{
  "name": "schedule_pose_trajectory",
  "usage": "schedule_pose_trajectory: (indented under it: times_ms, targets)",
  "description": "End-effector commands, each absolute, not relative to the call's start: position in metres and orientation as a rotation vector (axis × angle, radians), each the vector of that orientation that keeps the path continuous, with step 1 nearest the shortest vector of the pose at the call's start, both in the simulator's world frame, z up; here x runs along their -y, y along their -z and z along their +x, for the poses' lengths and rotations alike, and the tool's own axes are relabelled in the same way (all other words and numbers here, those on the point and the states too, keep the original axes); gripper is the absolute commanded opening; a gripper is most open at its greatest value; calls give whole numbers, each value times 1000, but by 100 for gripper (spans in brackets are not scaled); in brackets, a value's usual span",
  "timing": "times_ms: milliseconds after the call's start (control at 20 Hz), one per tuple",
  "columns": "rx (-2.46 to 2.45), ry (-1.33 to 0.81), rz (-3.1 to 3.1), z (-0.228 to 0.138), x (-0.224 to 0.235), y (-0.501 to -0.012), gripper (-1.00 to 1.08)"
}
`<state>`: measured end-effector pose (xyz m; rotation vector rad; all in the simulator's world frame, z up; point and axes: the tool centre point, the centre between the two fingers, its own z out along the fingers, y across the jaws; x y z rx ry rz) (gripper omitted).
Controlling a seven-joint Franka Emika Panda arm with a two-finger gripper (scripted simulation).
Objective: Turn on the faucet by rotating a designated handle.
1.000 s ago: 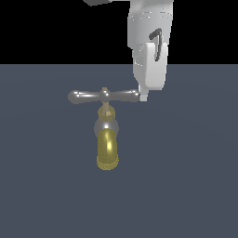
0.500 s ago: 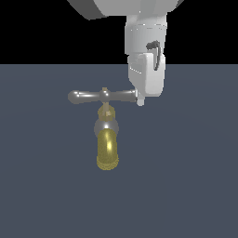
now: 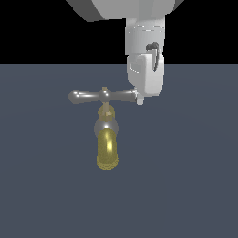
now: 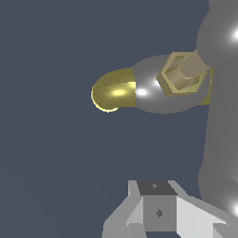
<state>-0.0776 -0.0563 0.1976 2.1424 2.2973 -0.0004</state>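
At my tip: handle (image 3: pixel 100 96) end touching.
Gripper (image 3: pixel 140 99): jaw state, cannot tell.
Push: sideways, steady, around faucet (image 3: pixel 107 139) stem.

The faucet (image 3: pixel 107 139) has a glossy brass-yellow spout below a grey metallic ball joint, with a brass hub above. The handle (image 3: pixel 100 96) is plain shiny grey. The gripper (image 3: pixel 139 100) beside the handle is white-grey; the counter (image 3: pixel 186 186) is uniform slate blue.

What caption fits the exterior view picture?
Robot gripper meets the grey handle atop a brass faucet.
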Motion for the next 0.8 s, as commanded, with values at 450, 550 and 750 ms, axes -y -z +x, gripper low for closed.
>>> schedule_pose_trajectory:
  times_ms: [450,550,750]
  targets:
    - [-2298,0,2142,-45,58,-197,-100]
    - [-2298,0,2142,-40,59,-197,-100]
    - [-2298,0,2142,-28,59,-198,-100]
